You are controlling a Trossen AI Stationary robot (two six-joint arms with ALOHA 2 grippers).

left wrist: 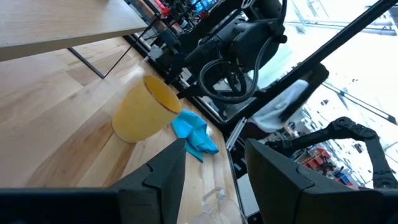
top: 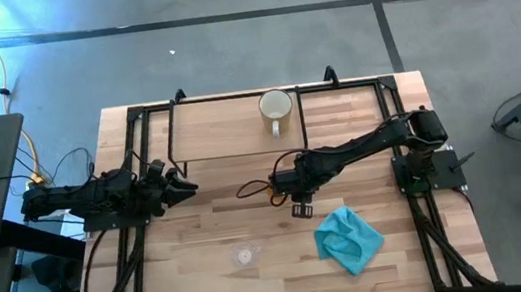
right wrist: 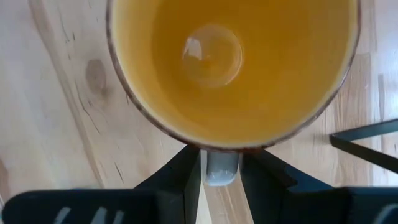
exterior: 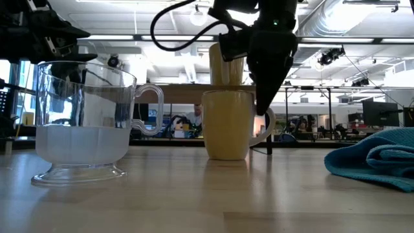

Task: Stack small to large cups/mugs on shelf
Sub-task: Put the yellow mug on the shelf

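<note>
The orange mug stands upright on its base on the table, just in front of the shelf. My right gripper hangs over it, pointing down, shut on its handle. The cream-white mug sits upright on the shelf board, also visible in the low view behind the orange mug. Near the front edge, the clear glass cup stands on its foot. My left gripper waits open at the table's left side, level with the shelf's front edge, touching nothing. My right gripper pinches the orange mug's handle between its two fingers, one on each side. The fingers come from above, pointing down, just outside the rim. The mug stays upright with its base on the table.
A teal-blue cloth lies crumpled on the table's near right part. Black frame rails run along both table sides. The shelf's thin black legs stand on the far half. Bare board lies left of the cream-white mug, and bare tabletop between the glass cup and the shelf.
</note>
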